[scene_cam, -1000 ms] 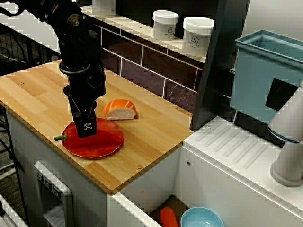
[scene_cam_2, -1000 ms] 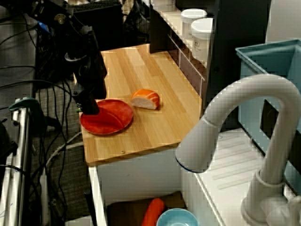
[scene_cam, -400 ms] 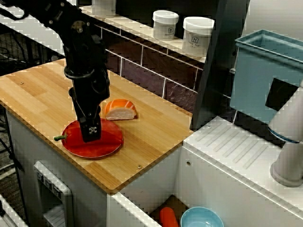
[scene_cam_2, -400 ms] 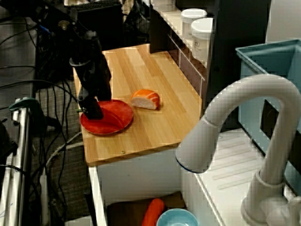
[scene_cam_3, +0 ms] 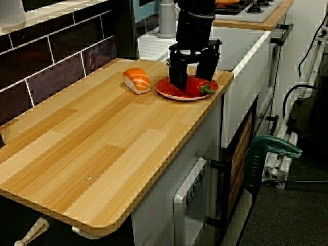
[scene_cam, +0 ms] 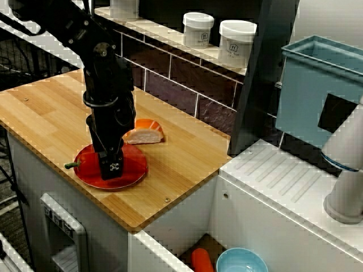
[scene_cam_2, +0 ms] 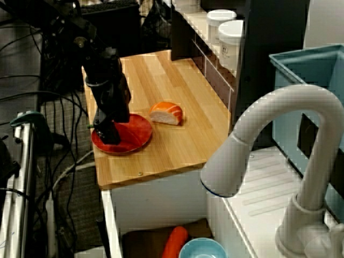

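At the far end of the worktop (scene_cam_3: 92, 138), close to its front edge, your claw (scene_cam_3: 192, 79) stands straight down over the red plate (scene_cam_3: 169, 93). It is released: seen along the worktop, the two black fingers (scene_cam_3: 178, 77) are spread wide. The red pepper (scene_cam_3: 196, 85) shows in the gap between them.

The relation that counts is this. The pepper lies directly under the claw, not off to any side of it. It rests flat on the plate, and its long axis runs across the worktop, from the tiled wall side toward the front edge. Its green stem (scene_cam_3: 207, 90) pokes out by the finger nearer that edge. In the view from the sink side the same stem (scene_cam: 71, 165) sticks past the plate's rim (scene_cam: 136, 170), and the claw (scene_cam: 113, 170) hides part of the rest.

The fingertips are low, about level with the pepper, but from these angles you cannot tell whether either pad touches it.

The salmon sushi (scene_cam_3: 137, 80) sits on the bare wood just beside the plate, toward the wall, apart from the claw.
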You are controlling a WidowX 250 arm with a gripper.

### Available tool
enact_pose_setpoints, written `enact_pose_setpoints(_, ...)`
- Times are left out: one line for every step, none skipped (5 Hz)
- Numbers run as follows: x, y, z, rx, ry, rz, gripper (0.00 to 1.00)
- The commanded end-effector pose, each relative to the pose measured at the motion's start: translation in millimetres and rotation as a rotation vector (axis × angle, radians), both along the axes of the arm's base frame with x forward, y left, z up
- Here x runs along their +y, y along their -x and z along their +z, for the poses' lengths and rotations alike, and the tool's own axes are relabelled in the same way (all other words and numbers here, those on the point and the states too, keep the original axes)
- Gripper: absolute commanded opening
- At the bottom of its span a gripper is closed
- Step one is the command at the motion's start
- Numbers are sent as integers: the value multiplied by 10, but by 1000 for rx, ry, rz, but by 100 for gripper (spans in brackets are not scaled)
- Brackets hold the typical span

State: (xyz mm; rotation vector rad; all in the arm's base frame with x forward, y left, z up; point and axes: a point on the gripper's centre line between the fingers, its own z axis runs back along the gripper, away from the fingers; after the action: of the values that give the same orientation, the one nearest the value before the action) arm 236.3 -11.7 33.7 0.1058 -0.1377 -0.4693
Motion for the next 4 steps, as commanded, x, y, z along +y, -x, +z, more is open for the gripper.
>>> enact_pose_setpoints(34,12,-38,28,5,-15,0)
enact_pose_setpoints(42,31,-22,28,10,-9,0)
enact_pose_setpoints(42,40,15,38,37,-14,0)
enact_pose_setpoints(68,12,113,33,46,2,0)
